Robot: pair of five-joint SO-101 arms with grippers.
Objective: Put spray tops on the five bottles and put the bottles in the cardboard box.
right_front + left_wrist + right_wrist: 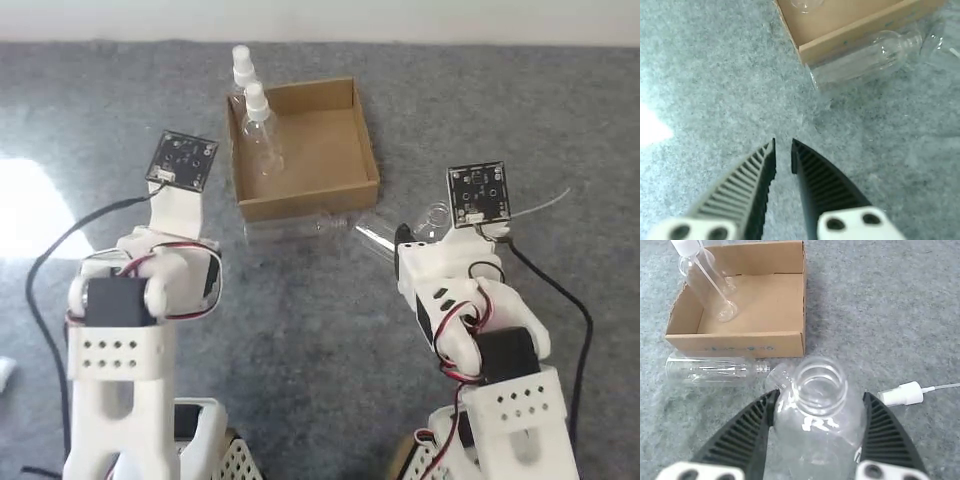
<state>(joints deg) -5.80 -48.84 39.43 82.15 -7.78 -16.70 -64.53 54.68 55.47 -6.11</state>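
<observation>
Right wrist view shows you the right gripper (820,396) pinching an uncapped bottle (817,415) just near the cardboard box (740,343). A loose spray top (902,394) lies to its right. Your left gripper (783,146), fingers nearly together and holding nothing, hangs over the carpet (700,75) left of the box.
</observation>
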